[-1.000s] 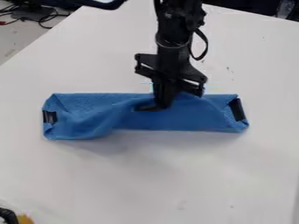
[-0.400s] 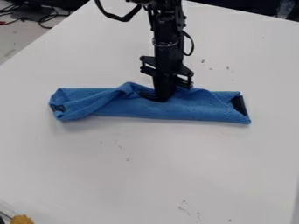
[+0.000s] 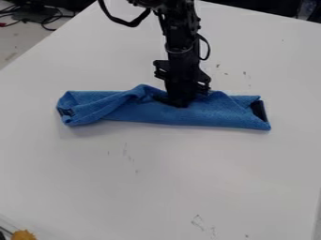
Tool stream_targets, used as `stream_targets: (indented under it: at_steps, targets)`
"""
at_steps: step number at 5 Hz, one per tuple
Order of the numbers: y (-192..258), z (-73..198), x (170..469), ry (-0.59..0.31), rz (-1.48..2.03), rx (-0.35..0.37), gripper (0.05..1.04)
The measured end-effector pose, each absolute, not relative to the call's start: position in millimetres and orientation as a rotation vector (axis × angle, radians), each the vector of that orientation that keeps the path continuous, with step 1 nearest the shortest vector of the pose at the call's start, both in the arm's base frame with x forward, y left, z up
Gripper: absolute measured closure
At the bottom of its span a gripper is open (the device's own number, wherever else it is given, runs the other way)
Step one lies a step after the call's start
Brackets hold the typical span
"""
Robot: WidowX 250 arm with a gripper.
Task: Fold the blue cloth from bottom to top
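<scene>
My black gripper points down at the middle of the blue cloth, its tips pressed in among the cloth's folds near the upper edge. The cloth lies as a long, narrow folded strip running left to right across the white table. Its left part is twisted and bunched, with a small dark patch at that end; a black patch shows at the right end. A raised ridge stands just left of the gripper. How the fingertips stand is hidden by the cloth and the gripper's dark body.
The white table reaches far past the cloth on all sides, with its left edge running diagonally at the upper left. Beyond that edge lie dark cables. A yellow object sits at the lower left corner.
The gripper has moved up the view, and the cloth has slid with it toward the table's far side. The cloth's left part has become more twisted, and its strip looks narrower.
</scene>
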State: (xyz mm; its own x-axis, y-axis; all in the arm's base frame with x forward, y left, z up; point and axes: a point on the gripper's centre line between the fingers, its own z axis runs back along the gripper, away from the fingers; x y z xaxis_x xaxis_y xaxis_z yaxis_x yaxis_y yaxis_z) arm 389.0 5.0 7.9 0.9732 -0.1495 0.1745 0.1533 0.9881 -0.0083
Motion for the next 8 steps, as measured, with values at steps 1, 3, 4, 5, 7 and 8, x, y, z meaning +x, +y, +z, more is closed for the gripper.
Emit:
stream_targets:
  at_steps: [1,3,4,5,7,8]
  targets:
    - [3,10,390,-0.21,-0.158,0.017,0.337]
    - [8,26,414,-0.26,-0.208,0.054,0.079]
    - [2,32,412,-0.218,-0.201,0.081,0.083]
    - [-8,42,407,-0.154,-0.154,0.093,0.083]
    - [-28,92,394,-0.175,-0.048,0.119,0.083]
    - [-29,101,390,-0.215,-0.049,0.112,0.083]
